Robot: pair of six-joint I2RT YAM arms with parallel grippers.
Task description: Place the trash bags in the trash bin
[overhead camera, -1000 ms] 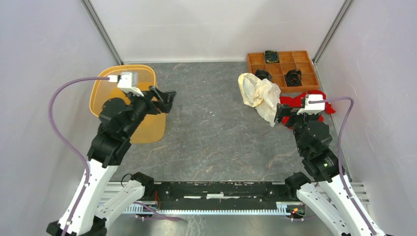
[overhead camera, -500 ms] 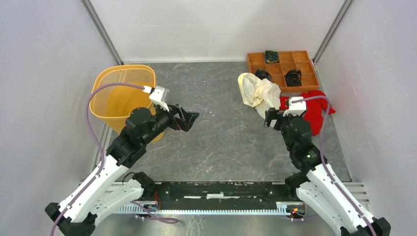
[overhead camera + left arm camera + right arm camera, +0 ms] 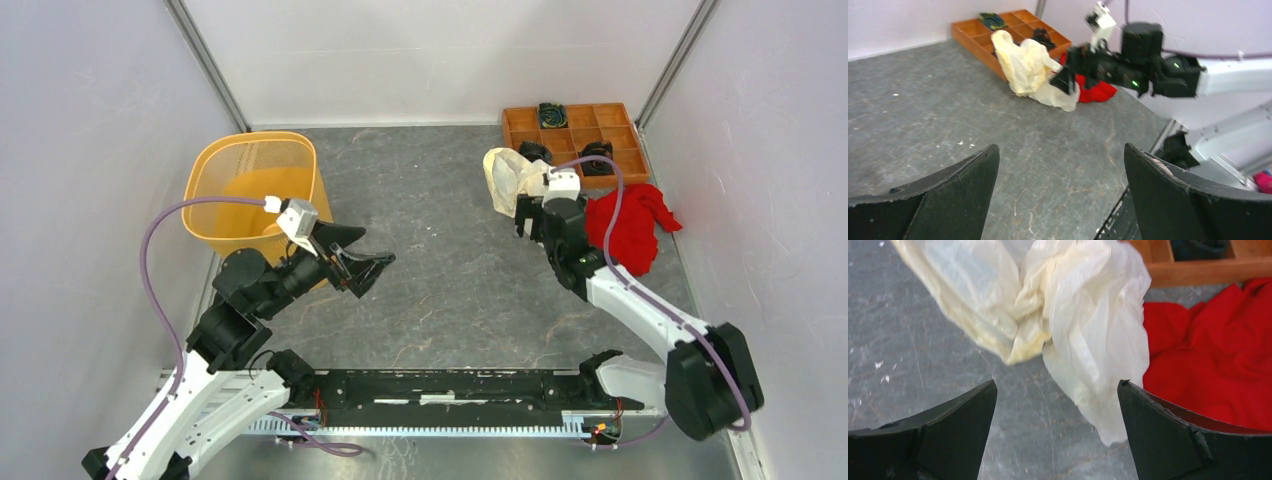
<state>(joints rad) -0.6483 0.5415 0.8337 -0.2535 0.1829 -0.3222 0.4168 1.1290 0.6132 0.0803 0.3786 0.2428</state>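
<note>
The bag [image 3: 512,178] lies crumpled near the table's [image 3: 440,270] far right corner. It sits just beside the near-left corner of the tray [image 3: 506,128], and its right side rests against the cloth [image 3: 632,225]. The right gripper [image 3: 527,218] is by far the nearer. It hangs over the bag's near end with fingers wide apart and nothing between them. In the wrist view the plastic lies straight ahead of the right gripper [image 3: 1057,385]. Its long axis runs slantwise from far left to near right, with a bunched waist about midway between the fingertips. A short push forward and down would probably close on that waist. A drift to the right risks taking cloth too. The left gripper [image 3: 365,265], also spread and empty, hovers over the table's left middle. The bin [image 3: 250,136] stands upright in the far left corner, well apart from the bag across open stone-grey surface.
</note>
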